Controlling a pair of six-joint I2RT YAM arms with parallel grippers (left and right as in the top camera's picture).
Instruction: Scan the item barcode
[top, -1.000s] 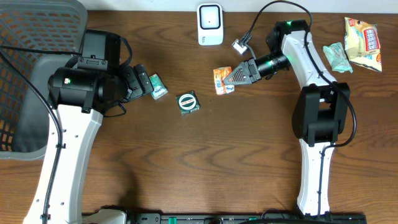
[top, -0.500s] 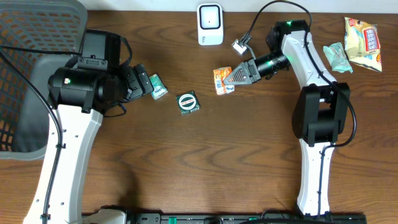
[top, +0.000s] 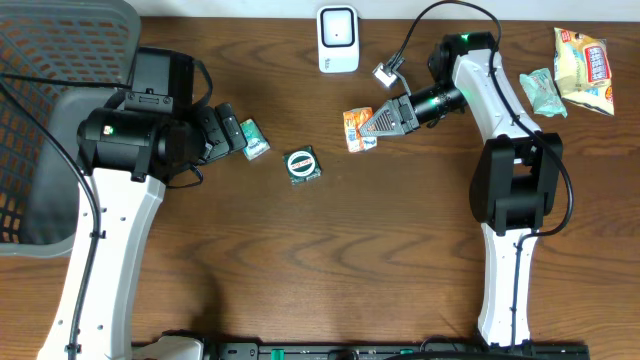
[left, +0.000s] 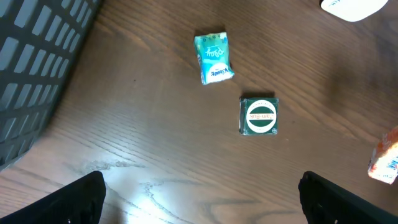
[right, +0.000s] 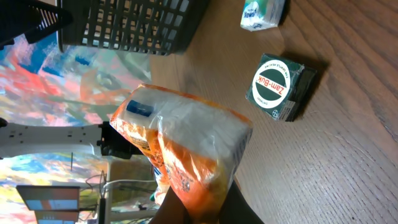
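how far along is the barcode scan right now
Done: the right gripper is shut on the orange packet, picked up. In hand: it is held below and right of the white scanner. Left: presenting its barcode to the scanner. The green box and teal packet lie on the table; the left gripper is open, empty.

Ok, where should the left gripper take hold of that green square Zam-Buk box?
Come straight down from above and close on two opposite side walls of the green box. It lies flat, round label up, so its straight sides offer parallel faces. The teal packet lies apart, leaving finger room. The left gripper is open, probably wide enough.
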